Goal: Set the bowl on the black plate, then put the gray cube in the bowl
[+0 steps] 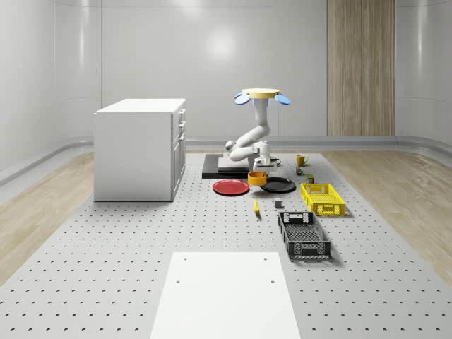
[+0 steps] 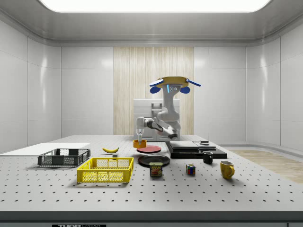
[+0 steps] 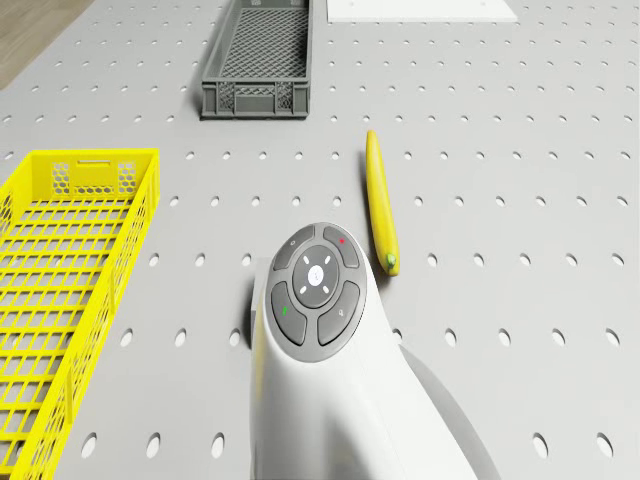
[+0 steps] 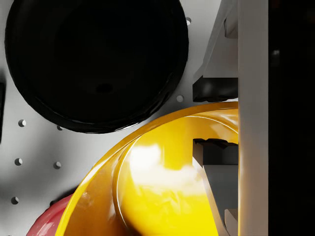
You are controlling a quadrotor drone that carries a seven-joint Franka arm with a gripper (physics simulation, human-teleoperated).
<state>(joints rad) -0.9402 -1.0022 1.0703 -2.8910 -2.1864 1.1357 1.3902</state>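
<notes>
Perforated table (image 1: 141, 233); jaws clamp glossy round bowl (image 4: 162, 191) rim beside black plate (image 4: 93, 64)

Pale glossy wall panels (image 1: 212, 63) enclosed the room; a wood-slat panel (image 1: 360, 67) stood behind the perforated table (image 1: 106, 268), a white cabinet (image 1: 138, 148) upon it.

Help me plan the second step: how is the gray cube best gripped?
Come straight down on the gray cube and pinch two opposite flat side faces. It sits squarely on the table, apart from the banana and the black crate, leaving its sides free.
</notes>
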